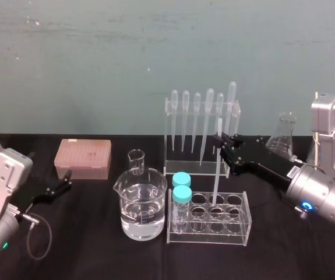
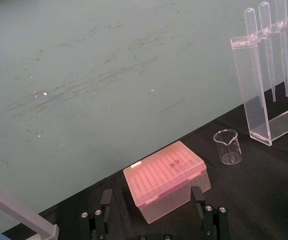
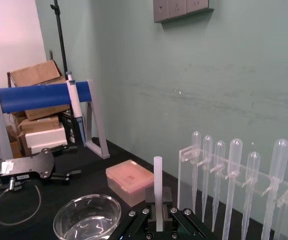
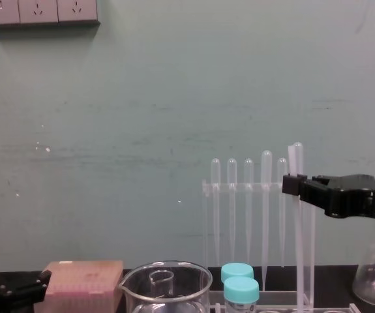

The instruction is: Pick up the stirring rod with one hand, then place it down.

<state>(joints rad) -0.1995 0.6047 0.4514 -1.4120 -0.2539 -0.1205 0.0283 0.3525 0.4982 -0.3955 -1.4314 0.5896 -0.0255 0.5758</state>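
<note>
A lab bench seen from above, covered in black cloth, with a pale green wall behind. Right of centre, the stirring rod [image 1: 216, 175] stands nearly upright: a long, thin, straight stick of translucent white, the same thickness all along, with a blunt, flat-cut top. The right gripper [image 1: 221, 143], black with flat, elongated fingers, reaches in from the right edge of the frame and pinches the rod a little below its top. In the right wrist view the two fingers press against the rod [image 3: 157, 182] from either side, and its top rises above them. The rod's lower end drops into a back-row well of the clear test tube rack [image 1: 243, 224] at lower centre; it is hard to tell whether the tip touches the bottom. Two blue-capped vials [image 1: 182, 195] sit at the left end of that rack. Just behind stands a clear pipette rack [image 1: 167, 134] hung with bulb-topped pipettes. A large beaker [image 1: 144, 207] of clear liquid sits to the left of the vials, and a pink tip box [image 1: 83, 157] lies farther left. The left gripper [image 1: 68, 181] rests at the lower left, its fingers spread and holding nothing.
</note>
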